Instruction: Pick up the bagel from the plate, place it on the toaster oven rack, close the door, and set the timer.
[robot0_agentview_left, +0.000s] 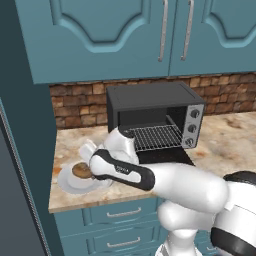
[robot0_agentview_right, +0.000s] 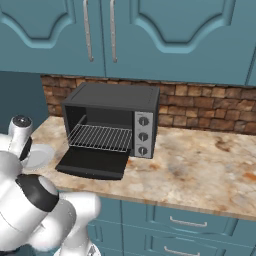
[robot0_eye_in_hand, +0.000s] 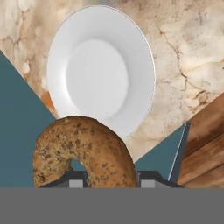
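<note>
Seeded and golden-brown, the bagel (robot0_eye_in_hand: 83, 151) fills the lower left of the hand view, a rough-crusted ring held almost flat with its hole showing near the bottom of the frame. Two dark fingertips (robot0_eye_in_hand: 72, 180) rise at either side of its lower rim, so the gripper (robot0_eye_in_hand: 111, 180) is clamped on the bagel. Behind it, in the upper middle of that frame, lies the plate (robot0_eye_in_hand: 100, 70), a smooth, glossy white dish with a shallow round well, bare and apart from the bagel. The plate rests on a mottled beige stone counter (robot0_eye_in_hand: 188, 52), whose corner meets flat teal cabinet faces and a strip of wooden floor at the lower right.

From the left base view the bagel (robot0_agentview_left: 81, 170) sits at centre left, just above the plate (robot0_agentview_left: 70, 182), near the counter's front left corner. The white arm sweeps from the lower right across to the left, its forearm lying nearly level and the hand (robot0_agentview_left: 102, 162) turned down toward the dish.

At centre stands a boxy black toaster oven (robot0_agentview_left: 150, 97) with three round knobs on a grey panel. Its toaster oven rack (robot0_agentview_left: 157, 136), a silver grid of thin bars, is slid partway out, and the door (robot0_agentview_left: 165, 156) lies folded down flat on the counter. A rough brick backsplash (robot0_agentview_right: 210, 107) runs behind, under teal cupboards.
</note>
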